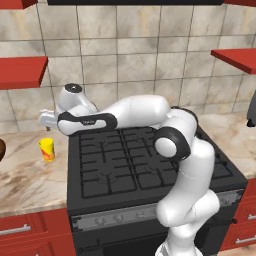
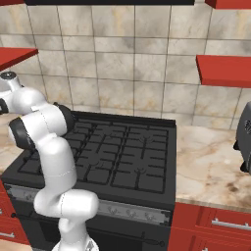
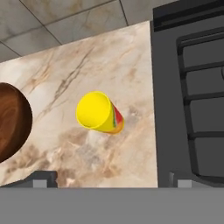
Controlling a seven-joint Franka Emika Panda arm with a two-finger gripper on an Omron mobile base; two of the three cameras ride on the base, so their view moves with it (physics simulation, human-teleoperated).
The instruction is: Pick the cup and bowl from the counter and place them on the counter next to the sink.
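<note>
You see the cup [image 3: 99, 113] standing upright on the counter [image 3: 65, 78], between the bowl [image 3: 12, 119] and the black stove [image 3: 192, 87] (bowl cut off at the frame edge). The gripper [image 3: 111, 177] hovers above the cup, jaws spread wide, holding nothing; its height is probably well clear.

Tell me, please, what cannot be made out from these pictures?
- Bowl: cut off by the left edge in the hand view; in the left base view only a sliver shows at the left edge.
- Cup: the red-orange mark on its side is too small to read.
- Gripper: the left base view shows it from the side, so the spread of its jaws cannot be judged there.
</note>
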